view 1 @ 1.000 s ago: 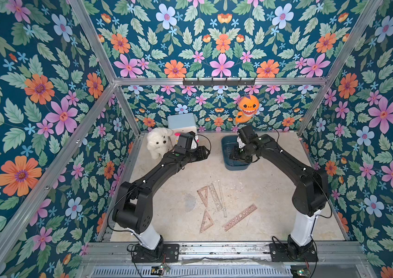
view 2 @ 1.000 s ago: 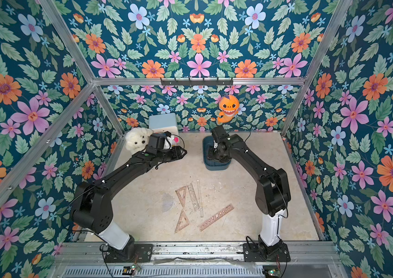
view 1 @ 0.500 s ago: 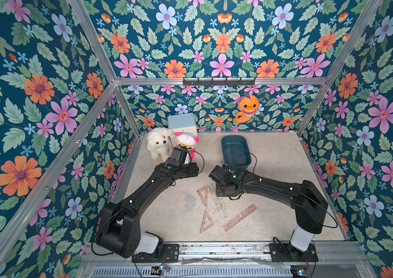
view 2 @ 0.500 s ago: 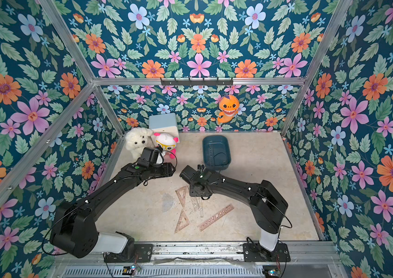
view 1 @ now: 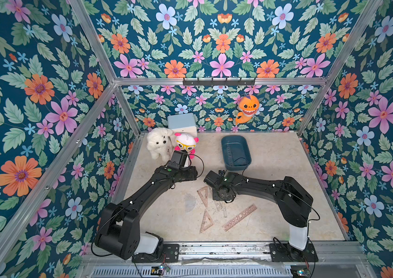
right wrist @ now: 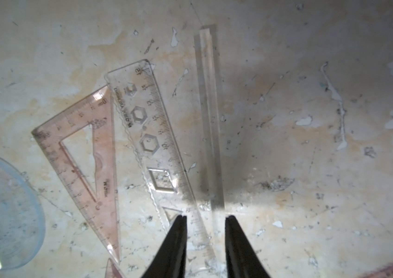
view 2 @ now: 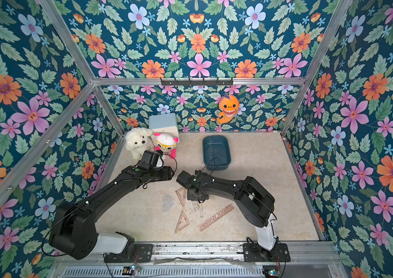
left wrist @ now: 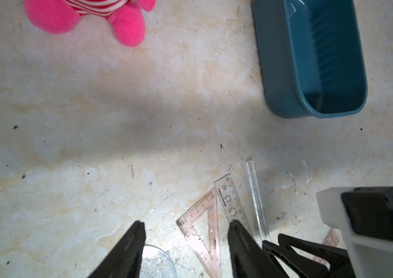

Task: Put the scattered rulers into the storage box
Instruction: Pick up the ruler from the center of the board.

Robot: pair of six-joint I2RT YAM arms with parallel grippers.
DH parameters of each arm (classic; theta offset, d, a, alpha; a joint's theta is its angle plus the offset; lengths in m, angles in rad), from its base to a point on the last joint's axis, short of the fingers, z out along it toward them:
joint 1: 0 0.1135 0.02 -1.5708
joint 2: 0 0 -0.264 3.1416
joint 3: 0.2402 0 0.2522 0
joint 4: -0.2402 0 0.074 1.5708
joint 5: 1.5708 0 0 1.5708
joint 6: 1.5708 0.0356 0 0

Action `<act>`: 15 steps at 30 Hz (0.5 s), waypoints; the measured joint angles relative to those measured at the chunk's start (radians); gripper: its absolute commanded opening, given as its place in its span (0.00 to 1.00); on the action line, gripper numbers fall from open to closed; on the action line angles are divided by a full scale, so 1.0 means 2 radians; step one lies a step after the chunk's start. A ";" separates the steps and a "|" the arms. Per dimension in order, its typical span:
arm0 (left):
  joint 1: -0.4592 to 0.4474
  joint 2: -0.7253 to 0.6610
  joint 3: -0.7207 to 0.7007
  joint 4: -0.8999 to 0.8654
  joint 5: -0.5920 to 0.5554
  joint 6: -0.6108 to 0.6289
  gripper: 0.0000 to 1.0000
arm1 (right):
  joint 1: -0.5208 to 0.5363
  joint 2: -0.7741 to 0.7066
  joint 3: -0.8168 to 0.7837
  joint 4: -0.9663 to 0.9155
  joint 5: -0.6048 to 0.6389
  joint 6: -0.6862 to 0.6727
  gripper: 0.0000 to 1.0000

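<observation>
**A:** In a top view, where are your rulers (view 1: 238,217)?
**B:** Lower centre, flat on the floor. The storage box (view 1: 237,167) sits above them, apart.
**A:** Your left wrist view?
**B:** Left gripper (left wrist: 187,222), bottom centre, fingers spread, holding nothing. The box is upper right.
**A:** Right wrist view?
**B:** Right gripper (right wrist: 205,217), bottom centre, fingers parted, straddling the clear stencil ruler (right wrist: 152,130).

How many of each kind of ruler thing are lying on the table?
Triangle set squares: 2
Stencil rulers: 2
Thin clear straight ruler: 1
Half-circle protractor: 1
Total: 6
</observation>
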 measured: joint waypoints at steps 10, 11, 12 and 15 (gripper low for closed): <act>0.003 0.014 0.002 0.000 0.009 0.005 0.60 | -0.015 0.000 -0.023 0.022 -0.019 -0.011 0.30; 0.004 0.015 0.002 -0.001 0.009 0.005 0.60 | -0.015 0.000 -0.022 0.026 -0.023 -0.012 0.30; 0.005 0.015 0.002 0.000 0.009 0.005 0.60 | -0.015 0.001 -0.021 0.028 -0.025 -0.013 0.30; 0.006 0.015 0.002 0.000 0.009 0.005 0.60 | -0.015 0.008 -0.017 0.032 -0.027 -0.014 0.29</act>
